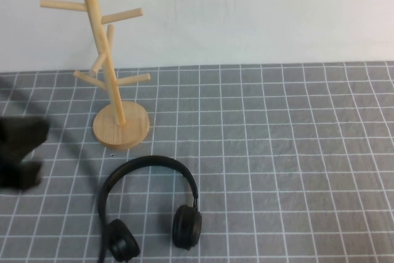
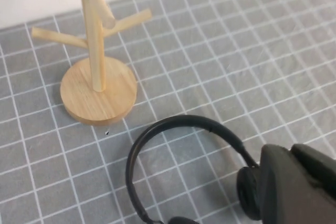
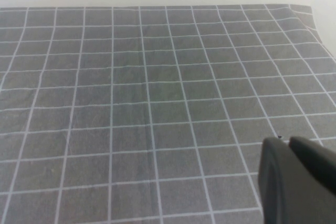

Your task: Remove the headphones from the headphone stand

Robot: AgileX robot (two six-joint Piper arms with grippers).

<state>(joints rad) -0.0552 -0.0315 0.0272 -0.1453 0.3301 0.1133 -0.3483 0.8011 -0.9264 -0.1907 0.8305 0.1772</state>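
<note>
The black headphones (image 1: 148,162) lie flat on the grey checked mat, just in front of the light wooden headphone stand (image 1: 109,72), with both ear cups toward the near edge. The stand's pegs are bare. In the left wrist view the headphones (image 2: 184,123) lie near the stand (image 2: 97,40). My left gripper (image 1: 21,152) is a blurred black shape at the far left, to the left of the headphones. In its wrist view the left gripper (image 2: 287,149) is shut and empty, beside one ear cup. My right gripper (image 3: 289,142) is shut and empty over bare mat.
The grey mat with white grid lines (image 1: 295,152) covers the table up to a white back wall. A thin black cable runs off the near edge by the left ear cup (image 1: 121,241). The mat's far right corner (image 3: 299,11) curls slightly.
</note>
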